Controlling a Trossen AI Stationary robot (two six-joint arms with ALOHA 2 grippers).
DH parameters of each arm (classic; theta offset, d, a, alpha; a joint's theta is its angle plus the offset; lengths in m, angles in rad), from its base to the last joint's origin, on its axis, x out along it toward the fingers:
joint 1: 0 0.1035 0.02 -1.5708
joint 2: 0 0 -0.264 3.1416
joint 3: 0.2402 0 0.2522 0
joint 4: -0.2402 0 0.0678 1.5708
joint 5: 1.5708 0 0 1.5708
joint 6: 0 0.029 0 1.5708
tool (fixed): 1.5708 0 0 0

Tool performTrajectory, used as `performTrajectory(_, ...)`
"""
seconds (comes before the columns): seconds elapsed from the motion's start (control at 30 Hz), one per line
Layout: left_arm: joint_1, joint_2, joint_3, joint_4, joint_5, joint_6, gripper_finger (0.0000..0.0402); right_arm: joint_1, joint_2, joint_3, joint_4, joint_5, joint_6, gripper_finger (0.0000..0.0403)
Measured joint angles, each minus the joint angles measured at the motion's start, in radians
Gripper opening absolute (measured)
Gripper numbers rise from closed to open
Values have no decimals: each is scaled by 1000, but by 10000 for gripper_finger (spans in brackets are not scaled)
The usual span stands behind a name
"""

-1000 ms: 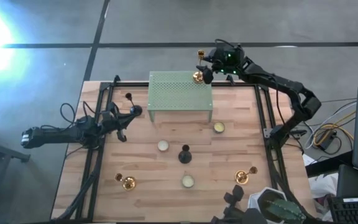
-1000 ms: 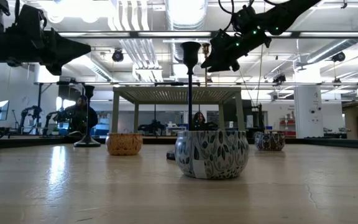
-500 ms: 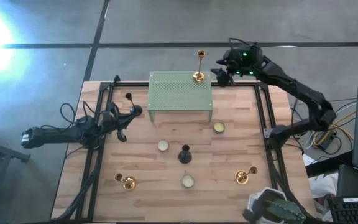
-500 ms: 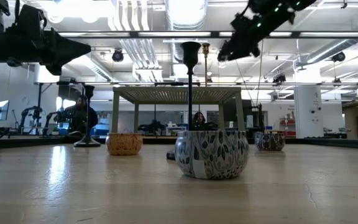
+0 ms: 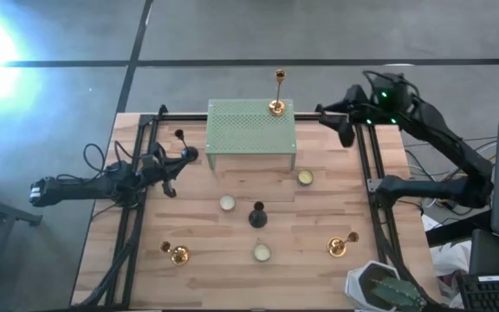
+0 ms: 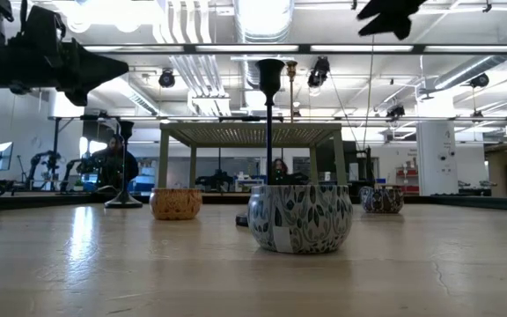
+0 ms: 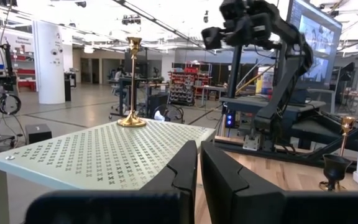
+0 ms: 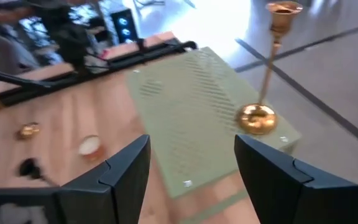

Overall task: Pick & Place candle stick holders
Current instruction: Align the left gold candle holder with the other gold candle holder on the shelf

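No legible text, label, brand or number anywhere; the monitor's screen content is too small to read.

Left hand well above the table's left side, fingers together, right hand raised, fingers apart, empty

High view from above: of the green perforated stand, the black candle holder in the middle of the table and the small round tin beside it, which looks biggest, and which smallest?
1. The green perforated stand, by far the largest.
2. and 3. The black candle holder and the small round tin look about the same size from above, so I would not rank them.
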Motion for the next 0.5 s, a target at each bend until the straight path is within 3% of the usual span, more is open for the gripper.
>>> performTrajectory(0.33,0,0,34,-13,1,-8,25,211,-109,-89,-1,1,105,223)
performTrajectory(0.5,0,0,159,-162,99,-20,25,319,-121,-185,45,5,171,223)
